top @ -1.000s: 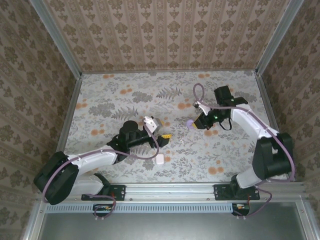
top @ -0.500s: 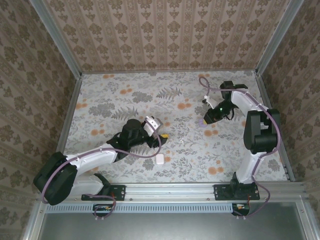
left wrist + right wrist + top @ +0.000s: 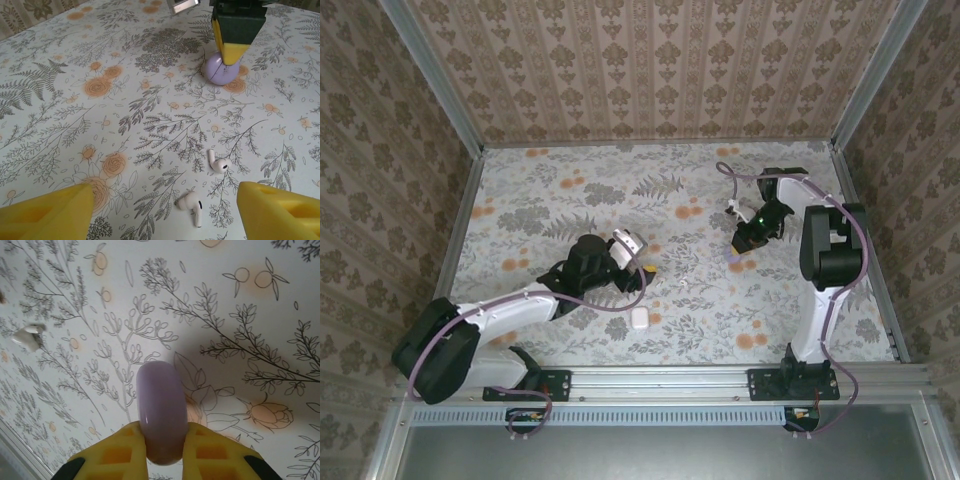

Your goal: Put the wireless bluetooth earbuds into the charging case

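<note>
**A:** As far as can be told from above, where to look for the wireless bluetooth earbuds?

**B:** Near the middle of the table, lying loose, close together but not touching. Seen clearly from the left wrist: both white, stems pointing different ways.

**A:** And the charging case?

**B:** Also on the table, nearer the near edge than the earbuds, about halfway along it, apart from them. Too small from above to tell whether open or closed.

**A:** Left gripper?

**B:** Spread wide, gripping nothing. Hangs well above the table, aimed toward the right edge, with the earbuds just ahead of the yellow fingers and between them.

**A:** Right gripper?

**B:** Clamped on the purple disc, held on edge between the yellow pads. Sits toward the right edge of the table, beyond the earbuds as seen from the left wrist, well apart from the case.
</note>
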